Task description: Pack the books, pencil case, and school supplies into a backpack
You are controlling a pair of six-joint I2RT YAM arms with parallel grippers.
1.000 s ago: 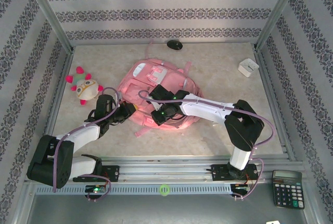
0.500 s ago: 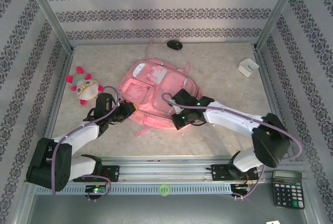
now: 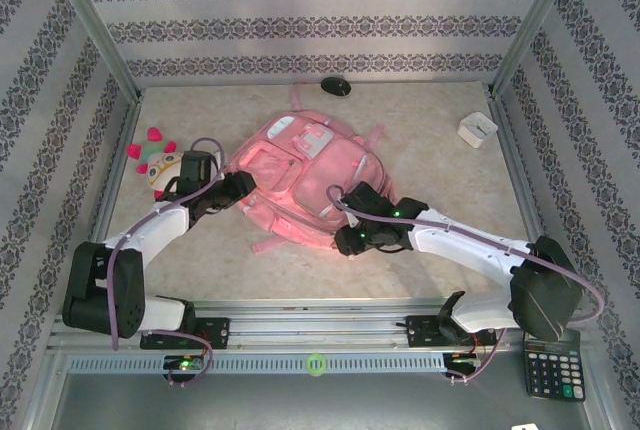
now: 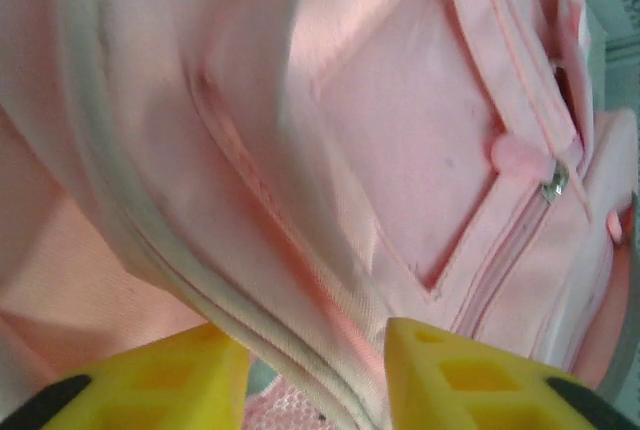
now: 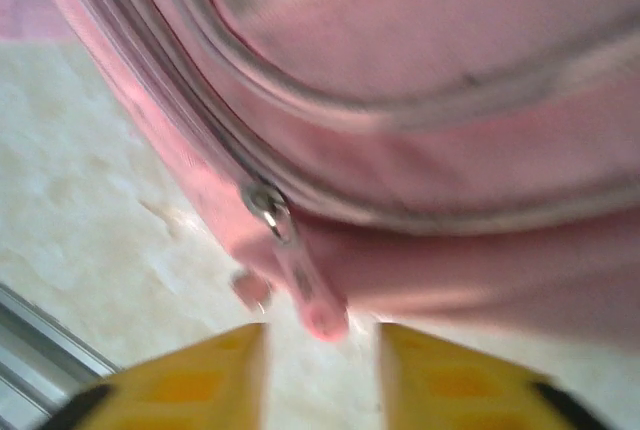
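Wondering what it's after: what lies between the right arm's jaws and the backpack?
In the right wrist view, a pink zipper pull hangs off the backpack into the gap of the right gripper, its jaws open.

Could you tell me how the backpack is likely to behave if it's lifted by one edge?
Probably floppy: the backpack is soft fabric, creased and folded in the left wrist view, so a lifted edge would likely leave the rest sagging. It lies fairly flat, so it seems light. Its zipper pull hangs loose and may swing.
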